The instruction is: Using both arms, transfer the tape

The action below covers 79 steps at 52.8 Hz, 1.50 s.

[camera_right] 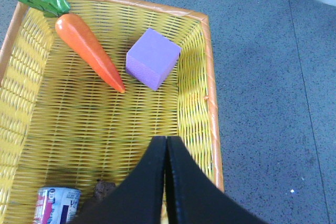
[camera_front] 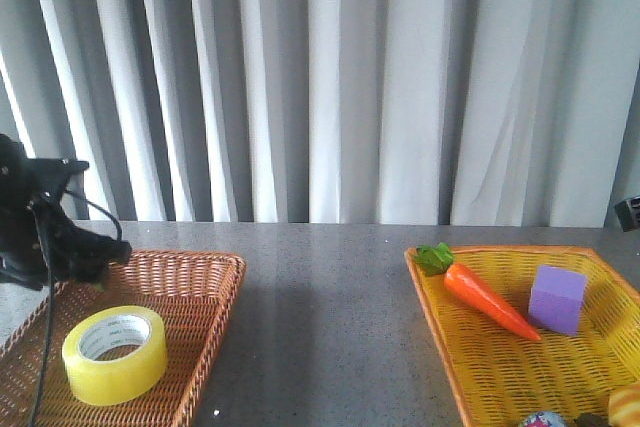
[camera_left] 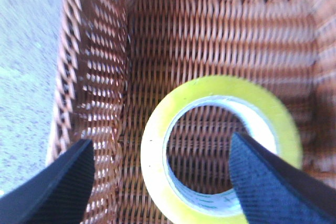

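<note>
Yellow tape (camera_left: 220,150) lies flat in our brown wicker basket (camera_left: 94,77), our left gripper (camera_left: 157,182) spread wide just above it, one finger over its hole, drawing away and closing on nothing, while our right gripper (camera_right: 166,182) waits pressed together.

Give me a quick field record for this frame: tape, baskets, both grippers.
tape: flat in the brown wicker basket, robot's left side, not gripped
left gripper: open above the tape, one finger over the core hole, one outside the roll
right gripper: shut, empty, above the yellow basket
yellow basket contents: carrot, purple block, a can
table: grey, speckled
</note>
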Each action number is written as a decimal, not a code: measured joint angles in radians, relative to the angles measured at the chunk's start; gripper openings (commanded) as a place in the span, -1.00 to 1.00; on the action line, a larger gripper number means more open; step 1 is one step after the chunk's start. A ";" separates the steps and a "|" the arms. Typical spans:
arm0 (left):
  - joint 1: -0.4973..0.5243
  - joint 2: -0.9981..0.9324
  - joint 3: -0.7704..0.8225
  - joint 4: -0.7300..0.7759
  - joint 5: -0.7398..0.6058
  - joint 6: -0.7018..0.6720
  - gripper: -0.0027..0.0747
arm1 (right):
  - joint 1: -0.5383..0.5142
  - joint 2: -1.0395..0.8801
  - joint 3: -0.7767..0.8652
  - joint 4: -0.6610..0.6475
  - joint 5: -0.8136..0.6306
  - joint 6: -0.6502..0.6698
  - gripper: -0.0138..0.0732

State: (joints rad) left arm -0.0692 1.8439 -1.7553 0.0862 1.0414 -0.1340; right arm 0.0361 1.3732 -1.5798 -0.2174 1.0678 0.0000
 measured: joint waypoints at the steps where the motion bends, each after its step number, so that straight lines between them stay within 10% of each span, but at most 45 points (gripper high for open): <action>1: 0.000 -0.016 -0.003 -0.004 -0.001 0.000 0.23 | 0.000 0.000 0.000 0.000 0.000 0.000 -0.70; 22: 0.000 -0.362 -0.014 -0.077 -0.035 0.000 -0.95 | 0.000 0.000 0.000 0.000 0.000 0.000 -0.70; 79: 0.000 -0.545 0.102 -0.075 -0.054 0.000 -0.95 | 0.000 0.000 0.000 0.000 0.000 0.000 -0.70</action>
State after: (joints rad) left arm -0.0692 1.2989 -1.6531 0.0117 0.9869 -0.1340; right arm 0.0361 1.3732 -1.5798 -0.2174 1.0678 0.0000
